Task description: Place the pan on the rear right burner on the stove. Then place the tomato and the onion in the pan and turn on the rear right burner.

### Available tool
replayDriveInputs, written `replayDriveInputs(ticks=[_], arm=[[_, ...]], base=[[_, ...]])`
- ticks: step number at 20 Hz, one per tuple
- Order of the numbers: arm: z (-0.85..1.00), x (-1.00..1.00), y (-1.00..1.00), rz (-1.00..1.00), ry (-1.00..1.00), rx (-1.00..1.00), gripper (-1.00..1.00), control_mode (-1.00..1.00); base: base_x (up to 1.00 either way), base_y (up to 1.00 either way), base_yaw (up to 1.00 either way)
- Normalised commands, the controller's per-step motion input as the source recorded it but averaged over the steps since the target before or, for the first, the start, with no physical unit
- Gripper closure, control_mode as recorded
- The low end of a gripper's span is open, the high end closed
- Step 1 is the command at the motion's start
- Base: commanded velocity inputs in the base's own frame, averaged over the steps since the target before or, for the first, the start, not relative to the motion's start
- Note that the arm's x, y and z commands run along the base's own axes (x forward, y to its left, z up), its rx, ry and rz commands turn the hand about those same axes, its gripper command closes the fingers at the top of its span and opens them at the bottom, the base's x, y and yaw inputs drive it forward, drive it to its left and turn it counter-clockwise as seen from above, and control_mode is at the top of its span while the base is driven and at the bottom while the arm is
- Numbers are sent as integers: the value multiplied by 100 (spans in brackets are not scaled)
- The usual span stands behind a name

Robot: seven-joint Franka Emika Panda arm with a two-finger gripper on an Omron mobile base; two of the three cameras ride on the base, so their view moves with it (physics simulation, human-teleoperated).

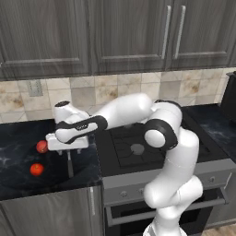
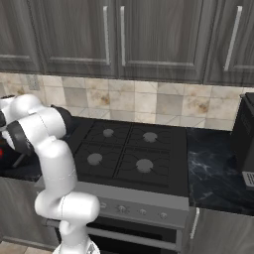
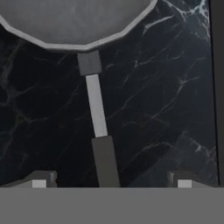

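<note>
Where it lies, pan (image 3: pixel 74 22) looks shallow, grey, thin-handled.

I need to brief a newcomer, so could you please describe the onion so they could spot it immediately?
Start at the stove and look to the black marble counter on its left. Two small red balls lie there; the onion is the duller, pinkish one nearer the wall, while the tomato is brighter orange-red.

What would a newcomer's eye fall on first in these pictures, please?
The white robot arm reaching left over the black marble counter, its open fingers straddling the long thin handle of the dark-grey frying pan. Beside it lie two small red balls, left of the black four-burner stove.
</note>
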Motion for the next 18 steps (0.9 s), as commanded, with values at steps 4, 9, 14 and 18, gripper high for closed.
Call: replayDriveInputs(ticks=[4, 9, 14, 18], arm=[[-18, 18, 13, 0, 0, -2, -100, -100], [-18, 21, 11, 0, 0, -1, -100, -100], [-16, 23, 2, -1, 0, -2, -100, -100], [-17, 21, 0, -1, 0, 0, -100, -100]], base=[[0, 0, 0], [0, 0, 0], [0, 0, 0], [0, 0, 0]])
